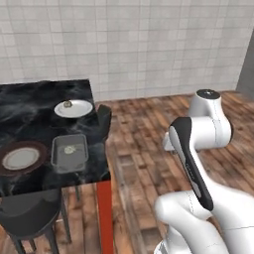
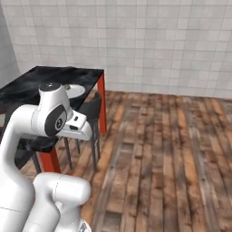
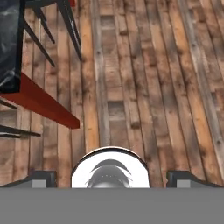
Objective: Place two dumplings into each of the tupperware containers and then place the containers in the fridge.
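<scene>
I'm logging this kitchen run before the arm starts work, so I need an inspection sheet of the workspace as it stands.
Surface: black marble table with red legs, on a wooden plank floor.
Job's things: darker grey rectangular tupperware container on the table, one pale dumpling inside; a second dumpling on the round white plate.
Clutter: brown-rimmed round plate; dark chairs at the table's edges.
Grippers: gripper open, holding nothing, hanging over the floor away from the table.
Cables: nothing seen.
Surroundings: pale tiled wall; grey panel at the right edge.
</scene>
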Controlling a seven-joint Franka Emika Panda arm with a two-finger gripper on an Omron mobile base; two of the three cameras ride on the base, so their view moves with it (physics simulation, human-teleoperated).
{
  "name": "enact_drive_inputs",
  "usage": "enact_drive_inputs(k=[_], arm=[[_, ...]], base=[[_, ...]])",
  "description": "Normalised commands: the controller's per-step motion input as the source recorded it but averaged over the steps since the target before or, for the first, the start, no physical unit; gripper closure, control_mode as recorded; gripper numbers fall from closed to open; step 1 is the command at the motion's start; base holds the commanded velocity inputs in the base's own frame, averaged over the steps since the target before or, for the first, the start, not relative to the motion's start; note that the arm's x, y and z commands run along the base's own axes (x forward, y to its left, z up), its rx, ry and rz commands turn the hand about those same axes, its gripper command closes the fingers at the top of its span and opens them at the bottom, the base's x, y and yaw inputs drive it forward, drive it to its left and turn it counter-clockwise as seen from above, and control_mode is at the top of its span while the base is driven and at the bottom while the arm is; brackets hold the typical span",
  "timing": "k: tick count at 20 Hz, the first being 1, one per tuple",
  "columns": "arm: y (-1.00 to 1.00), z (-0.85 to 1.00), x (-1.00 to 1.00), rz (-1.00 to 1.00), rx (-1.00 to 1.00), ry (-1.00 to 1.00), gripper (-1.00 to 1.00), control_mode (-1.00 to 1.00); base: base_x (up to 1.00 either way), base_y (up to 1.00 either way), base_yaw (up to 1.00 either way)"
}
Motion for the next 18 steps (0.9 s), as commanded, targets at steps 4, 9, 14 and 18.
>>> enact_drive_inputs(k=[4,9,14,18], arm=[[0.00,0.00,0.00,0.00,0.00,0.00,-1.00,1.00],[0.00,0.00,0.00,0.00,0.00,0.00,-1.00,1.00],[0.00,0.00,0.00,0.00,0.00,0.00,-1.00,1.00],[0.00,0.00,0.00,0.00,0.00,0.00,-1.00,1.00]], base=[[0.60,-0.50,0.00],[0.18,-0.90,0.00],[0.30,-0.77,0.00],[0.58,-0.58,0.00]])
